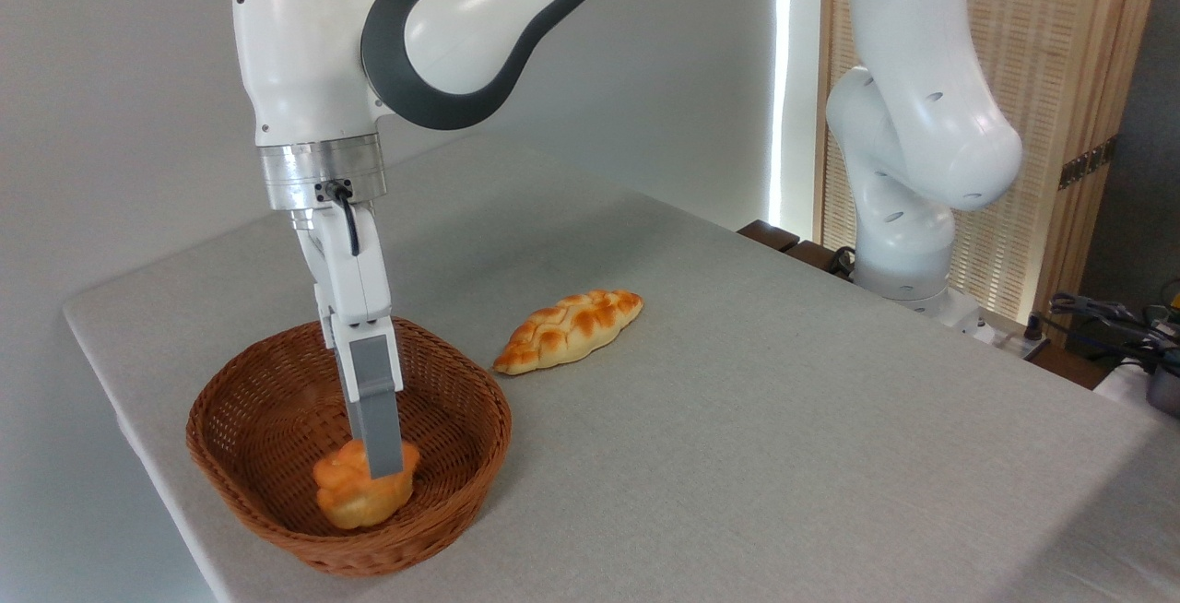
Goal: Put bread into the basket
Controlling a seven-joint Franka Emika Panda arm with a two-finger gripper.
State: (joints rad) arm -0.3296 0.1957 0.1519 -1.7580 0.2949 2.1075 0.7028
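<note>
Camera view: basket [240, 483] at near-left desk [784, 455] corner. Bread [355, 497] inside basket, toward front wall, tilted. Gripper [385, 467] reaches down onto bread top; whether fingers [380, 419] grip it, cannot tell. Braided loaf [569, 330] farther back, on desk, apart from basket.

No legible text, label, brand mark, number or sign anywhere in frame. Checked: white arm housings, upper left and upper right, plain; grey finger of the tool [383, 455], unmarked; the worktop [737, 419], bare cloth; slatted wooden panel [1060, 77], upper right, carries a small dark fitting too small to read.
</note>
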